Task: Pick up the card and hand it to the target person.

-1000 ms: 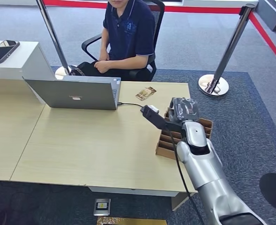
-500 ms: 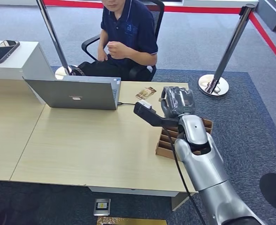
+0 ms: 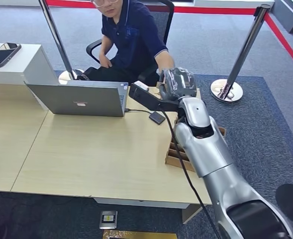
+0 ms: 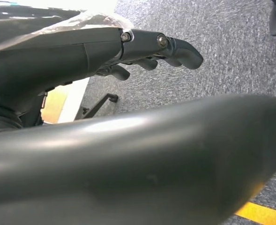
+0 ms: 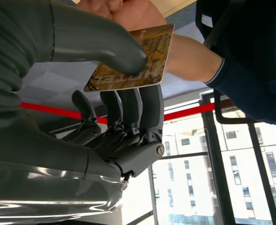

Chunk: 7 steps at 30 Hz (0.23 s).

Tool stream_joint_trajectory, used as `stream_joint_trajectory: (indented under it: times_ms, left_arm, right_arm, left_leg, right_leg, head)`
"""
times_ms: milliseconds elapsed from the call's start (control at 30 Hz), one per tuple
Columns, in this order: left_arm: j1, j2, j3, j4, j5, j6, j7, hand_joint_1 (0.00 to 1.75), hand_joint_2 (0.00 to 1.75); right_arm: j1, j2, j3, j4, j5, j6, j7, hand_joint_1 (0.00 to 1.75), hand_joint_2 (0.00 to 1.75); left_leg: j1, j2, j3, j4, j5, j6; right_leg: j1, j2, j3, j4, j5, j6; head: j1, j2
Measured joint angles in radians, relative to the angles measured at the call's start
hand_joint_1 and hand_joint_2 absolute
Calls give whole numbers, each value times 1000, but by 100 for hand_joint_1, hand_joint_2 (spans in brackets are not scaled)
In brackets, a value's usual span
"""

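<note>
Over the desk's (image 3: 99, 149) far edge, the right hand (image 5: 104, 98) pinches the card (image 5: 136, 58) between thumb and fingers, with the person's hand (image 5: 129, 11) touching it. Hold steady and loosen only once the person grips. The left hand (image 4: 147, 49) hangs with nothing in it, fingers loosely apart.

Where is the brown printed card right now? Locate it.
The brown printed card is pinched in the right hand, raised beyond the table's far edge, with the seated person's hand reaching right against it.
</note>
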Motion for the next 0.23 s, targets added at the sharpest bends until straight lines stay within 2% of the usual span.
stream_joint_trajectory:
  times_ms: [233]
  left_arm:
    - [-3, 0, -6, 0, -2, 0, 3, 0, 0]
  right_arm:
    - [-71, 41, 0, 127, 19, -9, 15, 132, 175]
  left_leg:
    - [0, 0, 0, 0, 0, 0]
  right_leg:
    - [0, 0, 0, 0, 0, 0]
  head:
    - [0, 0]
